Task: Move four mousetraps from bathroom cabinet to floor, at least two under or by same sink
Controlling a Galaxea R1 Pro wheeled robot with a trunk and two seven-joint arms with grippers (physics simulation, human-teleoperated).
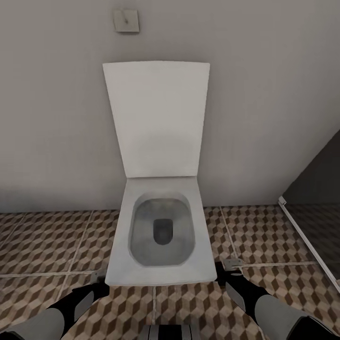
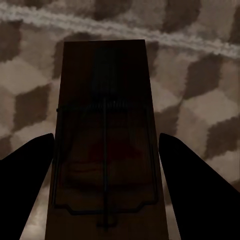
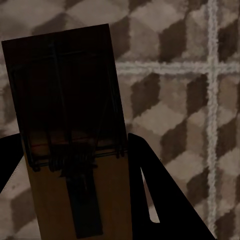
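Mousetrap [image 2: 105, 145] clamped in left jaws, another mousetrap [image 3: 70, 145] in right; long axes along fingers.

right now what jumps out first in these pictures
A white toilet with its lid up stands dead ahead against the grey wall, on the cube-patterned floor. Each wrist view shows a wooden mousetrap between tool fingers above those tiles: one in the left tool, another in the right tool.
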